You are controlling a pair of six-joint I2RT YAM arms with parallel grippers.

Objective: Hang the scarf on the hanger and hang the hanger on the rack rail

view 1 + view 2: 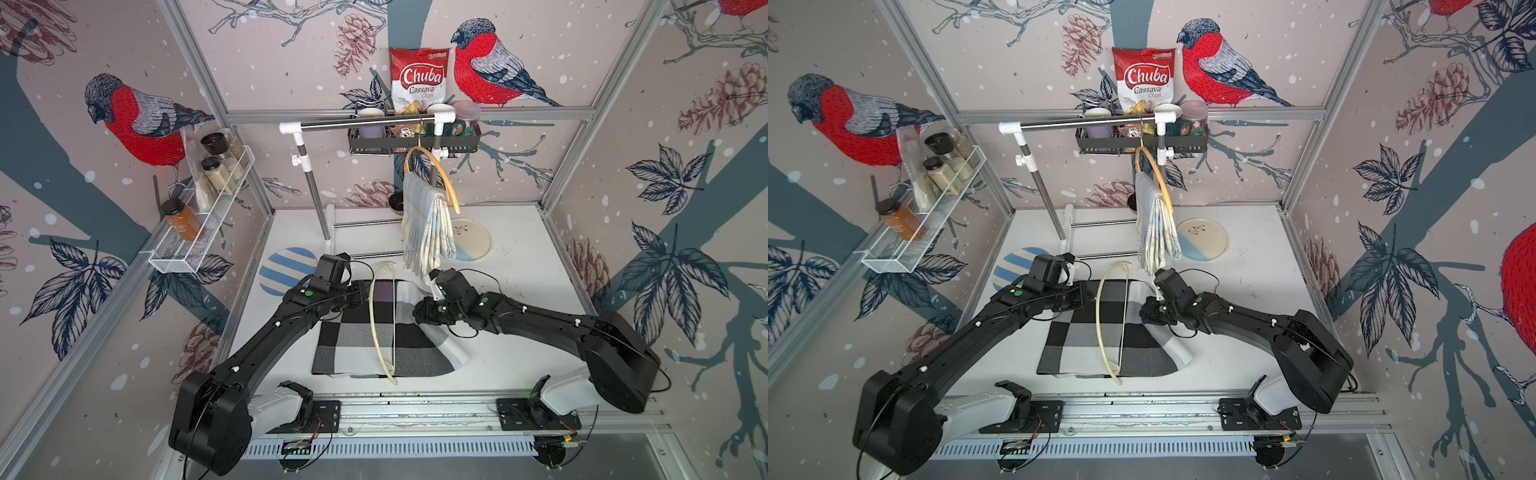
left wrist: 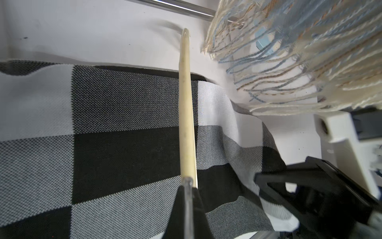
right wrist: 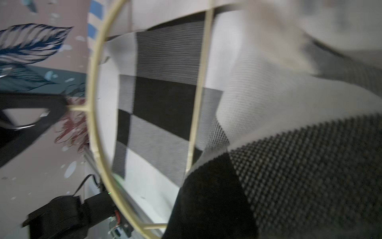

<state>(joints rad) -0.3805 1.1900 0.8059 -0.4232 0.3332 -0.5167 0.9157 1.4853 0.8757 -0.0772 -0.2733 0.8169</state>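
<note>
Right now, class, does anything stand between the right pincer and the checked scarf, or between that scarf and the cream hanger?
Nothing visible. The right pincer is shut on the checked scarf; the cream hanger, gripped by the left pincer, is over it. A hung scarf's fringe dangles beside them.

Two black robot arms extended from the lower corners of the frame toward its centre. The left arm angled up and right, and the left end effector was closed on the hanger. The right arm stretched left, and the right end effector was closed on the scarf edge.
</note>
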